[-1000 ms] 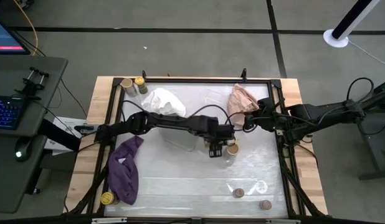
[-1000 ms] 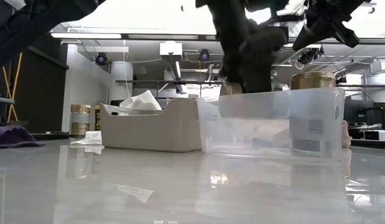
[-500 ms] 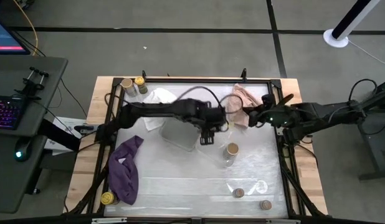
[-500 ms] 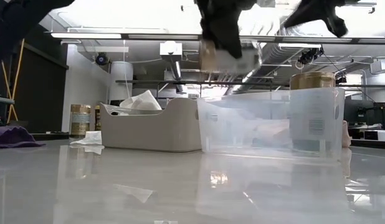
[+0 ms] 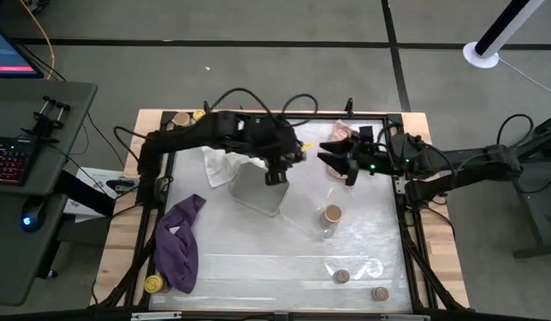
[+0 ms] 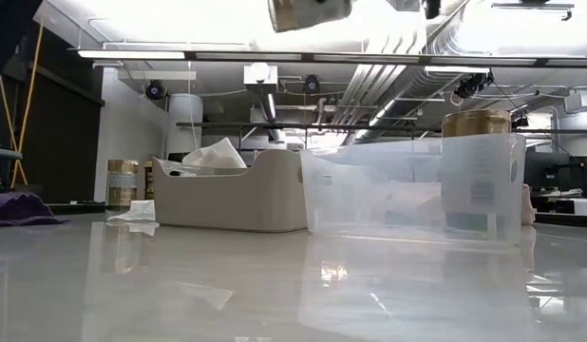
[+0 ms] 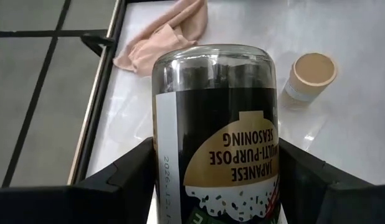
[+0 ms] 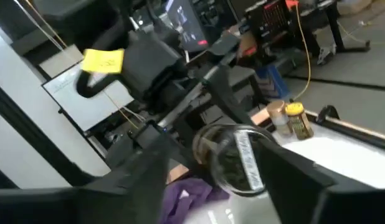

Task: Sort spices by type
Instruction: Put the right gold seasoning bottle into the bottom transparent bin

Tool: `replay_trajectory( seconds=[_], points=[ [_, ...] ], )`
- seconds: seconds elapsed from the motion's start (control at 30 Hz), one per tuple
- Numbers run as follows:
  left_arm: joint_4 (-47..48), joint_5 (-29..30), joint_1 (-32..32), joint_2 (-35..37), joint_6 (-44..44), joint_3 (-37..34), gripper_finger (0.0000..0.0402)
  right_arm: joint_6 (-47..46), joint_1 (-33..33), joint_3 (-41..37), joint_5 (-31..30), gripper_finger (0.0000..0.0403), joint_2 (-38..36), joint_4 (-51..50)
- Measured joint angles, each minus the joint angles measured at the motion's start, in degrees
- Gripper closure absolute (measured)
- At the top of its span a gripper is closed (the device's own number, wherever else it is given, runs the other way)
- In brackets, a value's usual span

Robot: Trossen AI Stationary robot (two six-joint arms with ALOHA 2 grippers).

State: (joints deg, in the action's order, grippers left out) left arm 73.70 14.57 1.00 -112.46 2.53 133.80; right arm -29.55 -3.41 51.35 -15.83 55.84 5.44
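A dark spice jar (image 7: 214, 143) with a seasoning label hangs high above the table; the low view shows it at the top (image 6: 308, 11). My left gripper (image 5: 289, 162) is shut on it over the far middle of the table. My right gripper (image 5: 331, 157) is open, reaches in from the right and faces the jar's round glass end (image 8: 233, 158). Its fingers stand on either side of that end, with gaps showing. A tan-topped jar (image 5: 331, 214) stands in a clear container (image 5: 304, 214). Two tiny jars (image 5: 341, 276) (image 5: 380, 292) stand near the front right. My left gripper pinches the jar's body between its two fingers (image 7: 133, 171), one on each side of the label (image 7: 242, 140). The fingers slant down toward the table's right. The jar is lifted clear, its glass bottom (image 7: 214, 56) pointing away from the wrist.
A grey tray (image 5: 258, 192) and a white cloth (image 5: 220, 162) lie below the left arm. A pink cloth (image 5: 345, 134) lies far right, a purple cloth (image 5: 179, 241) near left with a yellow-lidded jar (image 5: 152, 283). Two jars (image 5: 180, 119) stand at the far-left corner.
My left gripper has lifted the dark jar up out of the clear container, beside the tan-topped jar, and carried it toward the far edge and left. My right gripper has moved left toward the jar and opened.
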Motion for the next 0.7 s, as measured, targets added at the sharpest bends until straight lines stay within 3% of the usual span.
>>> replay_trajectory(
  seconds=[0.1, 0.17, 0.27, 0.43, 0.53, 0.6, 0.7],
  points=[
    [0.4, 1.4, -1.3, 2.6, -1.2, -0.8, 0.0166, -0.1, 0.9, 0.0, 0.8, 0.0119, 0.7, 0.8],
    [-3.0, 3.3, -2.5, 6.4, -2.2, -5.6, 0.0166, -0.3, 1.3, 0.0, 1.9, 0.0102, 0.7, 0.9],
    [-13.5, 6.6, -4.7, 15.9, -5.4, -20.5, 0.0166, -0.4, 1.6, 0.0, 3.1, 0.0093, -0.1, 0.9],
    [-40.6, 12.1, -8.1, 38.0, -17.5, -56.8, 0.0166, -0.4, 1.6, 0.0, 3.5, 0.0092, -1.1, 0.9],
    [-59.1, 13.7, -8.5, 48.5, -23.2, -74.7, 0.0166, -0.1, 1.6, 0.0, 3.5, 0.0092, -0.5, 1.7],
    [-66.4, 11.4, -7.9, 51.2, -24.9, -80.5, 0.0166, 0.1, 1.6, 0.1, 4.0, 0.0091, 0.9, 2.6],
    [-64.6, 9.0, -6.8, 50.8, -25.7, -80.7, 0.0166, 0.7, 1.6, 0.1, 5.7, 0.0091, 4.5, 3.6]
  ],
)
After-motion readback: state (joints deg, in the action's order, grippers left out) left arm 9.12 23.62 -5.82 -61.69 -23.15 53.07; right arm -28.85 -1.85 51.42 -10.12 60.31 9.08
